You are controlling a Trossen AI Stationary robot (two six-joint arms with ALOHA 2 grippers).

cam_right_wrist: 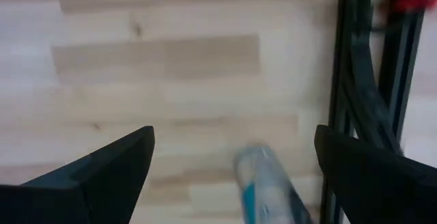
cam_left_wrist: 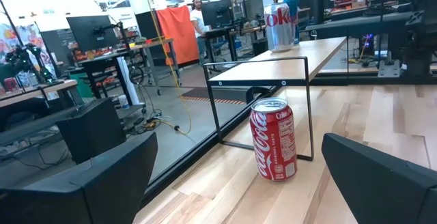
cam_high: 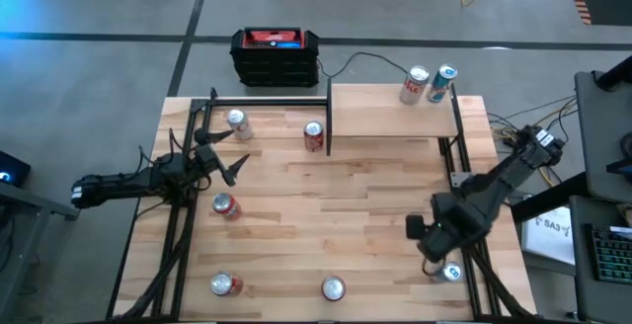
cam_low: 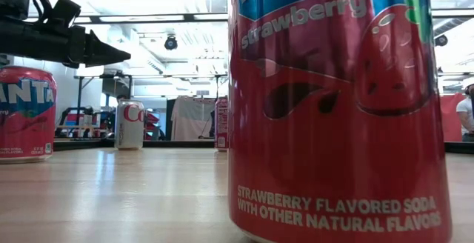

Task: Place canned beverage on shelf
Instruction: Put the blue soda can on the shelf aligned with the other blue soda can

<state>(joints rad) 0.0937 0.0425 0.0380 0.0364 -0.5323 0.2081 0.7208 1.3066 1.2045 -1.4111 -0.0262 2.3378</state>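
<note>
Hovering my right hand (cam_high: 434, 255) low over the front right corner of the worktop (cam_high: 375, 196), fingers spread wide and holding nothing, with a blue-and-silver can (cam_right_wrist: 268, 183) standing just below and between them in the right wrist view. I'm judging that can as my next pick. It's close beside the worktop's black edge frame (cam_right_wrist: 358, 80), so I'm watching the finger on that side for room. A can like this is rigid but thin-walled and smooth; full, it carries some weight, so I'm planning to close on the middle of the body, firmly but without denting, and keep it upright. The shelf (cam_high: 390, 107) sits at the back right, already carrying two cans (cam_high: 427, 84) at its far end, with bare board left beside them. My left hand (cam_high: 219, 156) is waiting over the left side, also spread and empty, facing a red cola can (cam_left_wrist: 274, 139) that stands upright just beside the shelf's black posts.
</note>
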